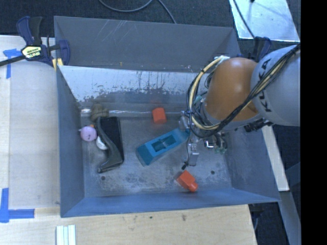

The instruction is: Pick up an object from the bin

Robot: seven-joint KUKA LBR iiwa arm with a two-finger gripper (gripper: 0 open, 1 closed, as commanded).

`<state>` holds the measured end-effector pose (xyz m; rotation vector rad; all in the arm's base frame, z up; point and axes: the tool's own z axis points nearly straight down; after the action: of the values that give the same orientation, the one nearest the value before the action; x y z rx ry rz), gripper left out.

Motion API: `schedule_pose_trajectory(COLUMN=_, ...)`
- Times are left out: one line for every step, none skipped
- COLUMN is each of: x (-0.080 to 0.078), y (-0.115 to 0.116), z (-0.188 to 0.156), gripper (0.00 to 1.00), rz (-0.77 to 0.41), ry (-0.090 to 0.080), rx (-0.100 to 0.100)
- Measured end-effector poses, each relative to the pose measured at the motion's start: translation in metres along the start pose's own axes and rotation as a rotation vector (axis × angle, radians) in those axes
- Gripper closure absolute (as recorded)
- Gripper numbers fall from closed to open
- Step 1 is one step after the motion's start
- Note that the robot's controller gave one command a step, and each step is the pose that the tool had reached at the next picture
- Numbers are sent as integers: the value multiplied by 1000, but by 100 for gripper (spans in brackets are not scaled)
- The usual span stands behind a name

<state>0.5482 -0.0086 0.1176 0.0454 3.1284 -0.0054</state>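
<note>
The arm [265, 93] comes in from 3 o'clock, its orange wrist cover [232, 93] and looped cables hanging over the right part of the grey bin [153, 88]. Below the cover the tool [187, 162] points down towards the bin floor, leaning slightly towards 7 o'clock; whether it is spread or pressed together cannot be told. An orange block [187, 180] lies on the floor near the front wall, at 6 o'clock from the tool and just beside its tip, apart from it as far as can be seen. A blue rectangular box [161, 146] lies tilted at 9 o'clock of the tool, its near end close to it. A second orange cube [159, 115] sits at 11 o'clock, near the back wall. A black angled piece [111, 142] and a pink ball [88, 133] lie close together at 9 o'clock.
</note>
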Motion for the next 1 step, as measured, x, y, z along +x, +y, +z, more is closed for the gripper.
schedule_pose_trajectory(x=-19, y=49, z=38, gripper=0, rz=-68, ry=3, rx=-4)
